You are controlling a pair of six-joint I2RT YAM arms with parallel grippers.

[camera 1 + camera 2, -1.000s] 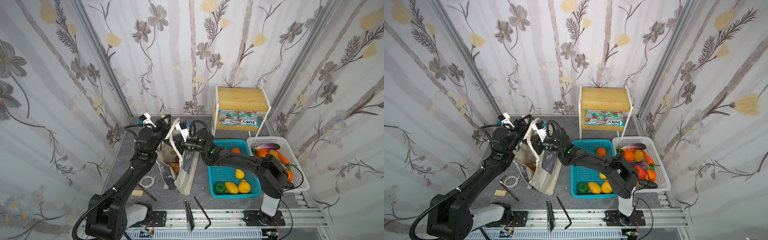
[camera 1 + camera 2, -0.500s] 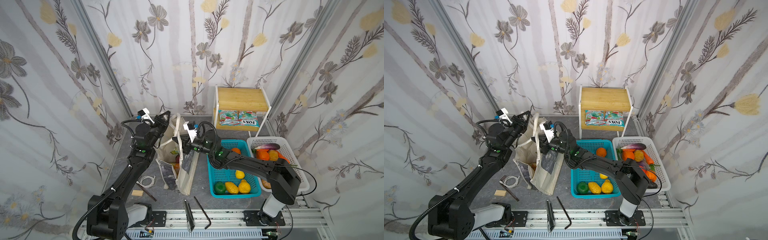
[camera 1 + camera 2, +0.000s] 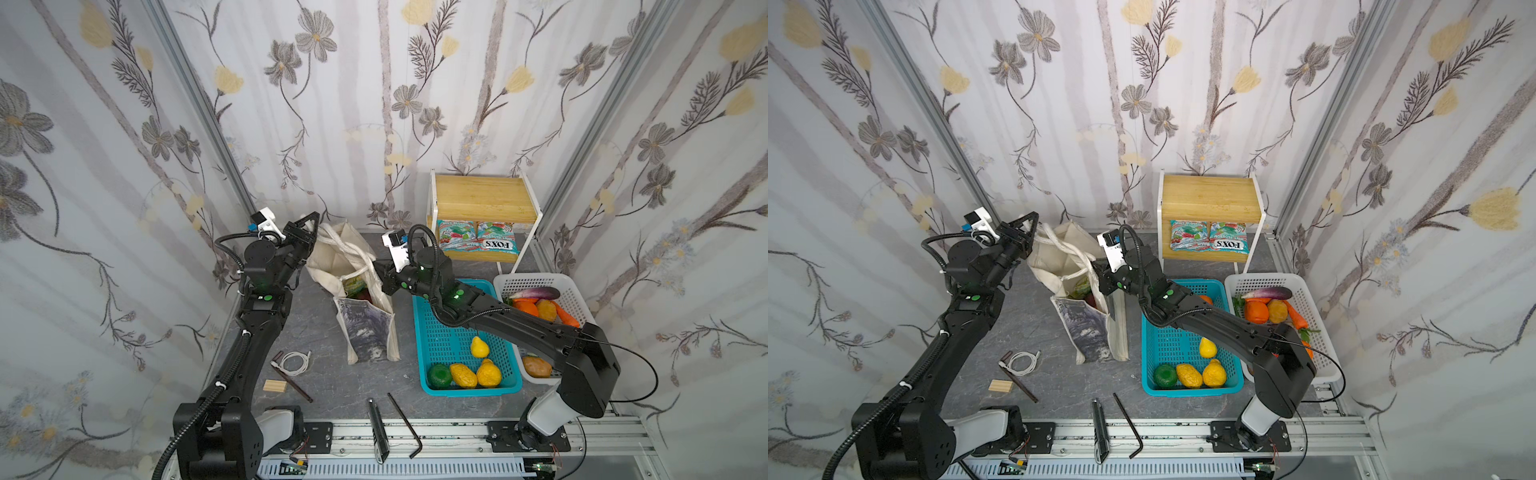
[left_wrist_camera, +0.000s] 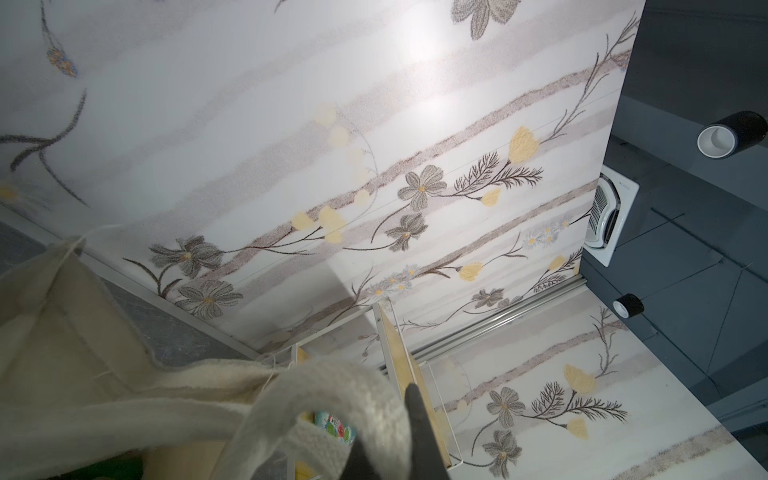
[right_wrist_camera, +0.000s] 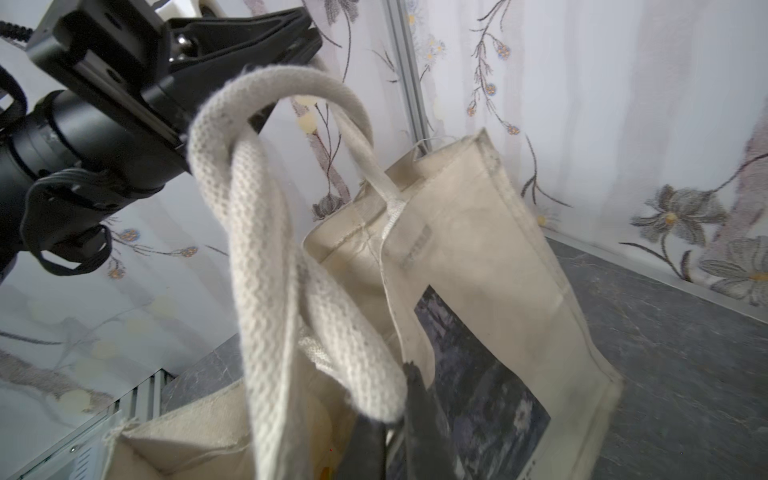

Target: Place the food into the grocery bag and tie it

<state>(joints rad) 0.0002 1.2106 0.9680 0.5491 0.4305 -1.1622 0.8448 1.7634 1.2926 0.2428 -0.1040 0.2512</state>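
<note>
Left claw [image 3: 312,224] is pinched tight on a cream handle [image 3: 338,245] of the grocery bag [image 3: 365,332] in both top views. The right claw [image 3: 377,269] is closed on a handle at the bag's opposite rim. The bag stands upright on the grey worktop [image 3: 316,316], between the arms and just beside the teal basket [image 3: 469,387]. Green-yellow and red food [image 3: 355,287] shows in its mouth. From the left wrist, dark fingers [image 4: 417,415] clamp a thick woven handle. From the right wrist, fingers [image 5: 415,395] grip one handle where it crosses the other, which the left claw holds up.
</note>
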